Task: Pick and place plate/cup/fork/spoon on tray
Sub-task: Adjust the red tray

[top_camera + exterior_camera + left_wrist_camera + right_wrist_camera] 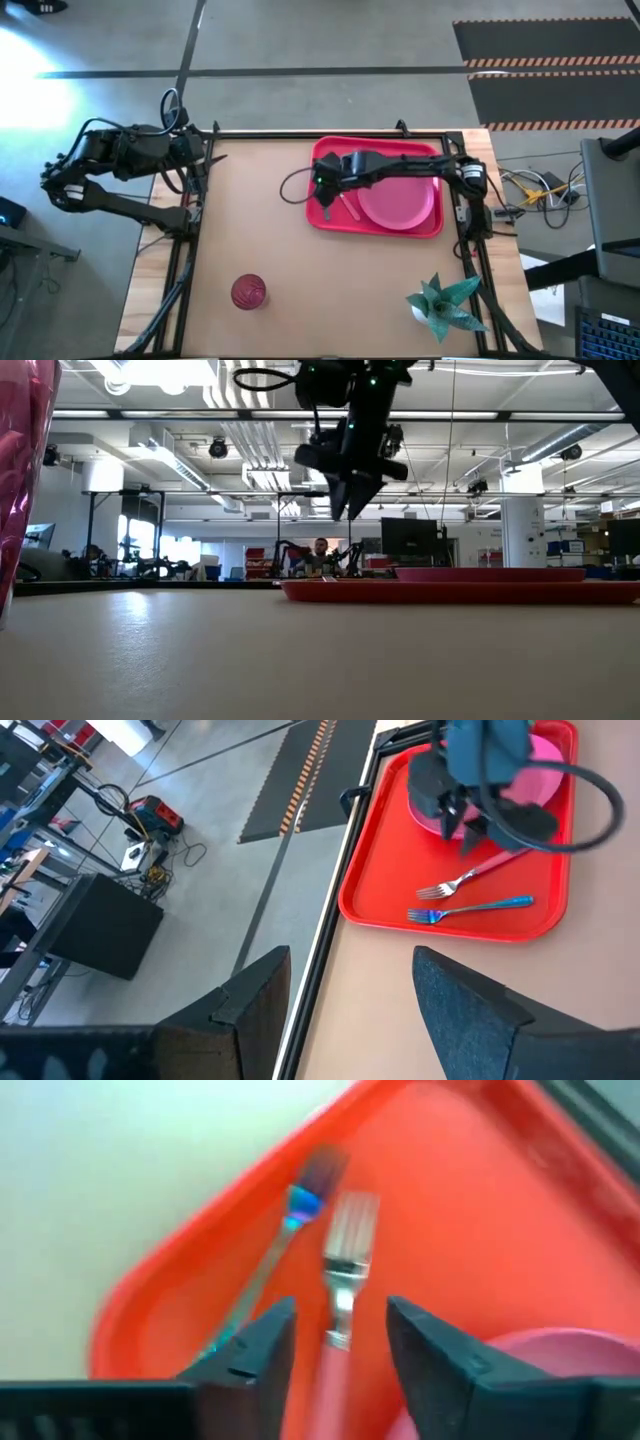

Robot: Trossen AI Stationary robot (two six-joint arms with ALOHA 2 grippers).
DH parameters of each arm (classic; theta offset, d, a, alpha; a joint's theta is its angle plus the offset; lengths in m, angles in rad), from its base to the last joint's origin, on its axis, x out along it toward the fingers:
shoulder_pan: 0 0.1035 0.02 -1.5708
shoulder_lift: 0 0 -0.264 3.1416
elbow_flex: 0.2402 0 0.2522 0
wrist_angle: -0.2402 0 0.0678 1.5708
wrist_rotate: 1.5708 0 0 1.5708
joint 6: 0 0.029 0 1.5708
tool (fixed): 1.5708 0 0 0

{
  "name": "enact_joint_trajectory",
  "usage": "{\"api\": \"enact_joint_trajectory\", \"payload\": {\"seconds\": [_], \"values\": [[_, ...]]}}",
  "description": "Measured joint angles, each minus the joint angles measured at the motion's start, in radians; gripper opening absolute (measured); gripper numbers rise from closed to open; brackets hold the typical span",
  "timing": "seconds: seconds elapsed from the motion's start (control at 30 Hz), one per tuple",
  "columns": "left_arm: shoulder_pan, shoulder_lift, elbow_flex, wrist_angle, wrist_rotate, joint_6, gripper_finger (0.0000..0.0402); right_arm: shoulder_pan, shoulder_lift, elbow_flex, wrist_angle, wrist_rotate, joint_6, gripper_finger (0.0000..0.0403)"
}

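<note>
Cup point(248, 292) alone left off tray, standing near front table edge, well apart from everything. Left gripper point(350, 995) parked at table's left edge, jaws spread, empty. Tray point(326, 222) holds spoon point(470, 909), fork point(470, 877), plate point(398, 200). Right gripper point(340, 1342) hovers above fork, jaws apart, pinching nothing. Judgement: three of four placed; cup remains.

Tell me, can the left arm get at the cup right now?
Probably yes. The cup stands alone on the table's left half, nothing around it, and the left gripper waits open at the left edge.
</note>
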Motion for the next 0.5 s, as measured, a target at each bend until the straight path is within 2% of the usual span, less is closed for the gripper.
{"api": "enact_joint_trajectory", "payload": {"seconds": [0.17,0.37,0.5], "values": [[0.0,0.0,0.0,0.0,0.0,0.0,0.0193,-0.045,-0.001,0.111,-0.269,0.003,-0.032,0.0025],[0.0,0.004,0.0,0.0,0.007,-0.001,0.0193,-0.094,-0.001,0.217,-0.578,0.088,-0.014,0.0009],[0.0,0.019,0.0,0.0,0.036,-0.002,0.0193,-0.116,-0.028,0.227,-0.592,0.097,-0.007,0.0009]]}}
